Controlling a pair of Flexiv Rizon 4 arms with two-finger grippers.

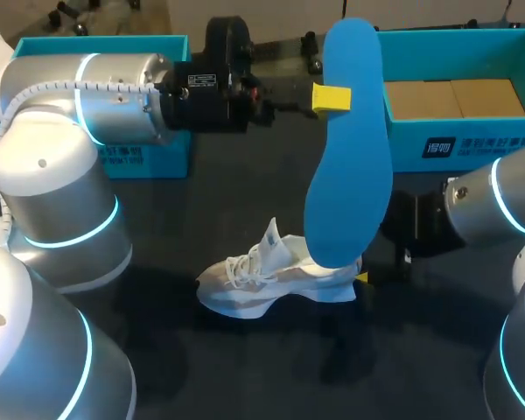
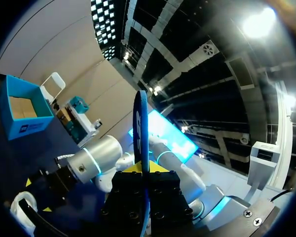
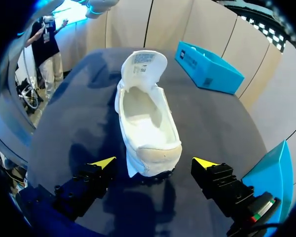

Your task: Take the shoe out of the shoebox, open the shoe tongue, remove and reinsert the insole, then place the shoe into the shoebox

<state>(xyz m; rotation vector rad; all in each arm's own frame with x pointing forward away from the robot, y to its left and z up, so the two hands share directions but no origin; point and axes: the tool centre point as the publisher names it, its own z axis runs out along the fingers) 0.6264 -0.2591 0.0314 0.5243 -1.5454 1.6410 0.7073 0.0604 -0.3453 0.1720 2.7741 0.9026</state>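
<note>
My left gripper (image 1: 331,98) is shut on the blue insole (image 1: 348,149) and holds it upright in the air above the table, heel end up. In the left wrist view the insole (image 2: 142,128) stands edge-on between the yellow tips of that gripper (image 2: 140,169). The white shoe (image 1: 276,276) lies on the dark table below it, tongue pulled up. My right gripper (image 3: 154,163) is open at the shoe's (image 3: 148,123) heel, one finger on each side, with a gap to both. In the head view only a yellow tip of the right gripper (image 1: 360,278) shows behind the heel.
A teal shoebox (image 1: 459,131) with cardboard inside stands at the back right. A second teal box (image 1: 149,157) sits at the back left, partly behind my left arm. In the right wrist view a teal box (image 3: 209,69) lies beyond the shoe's toe.
</note>
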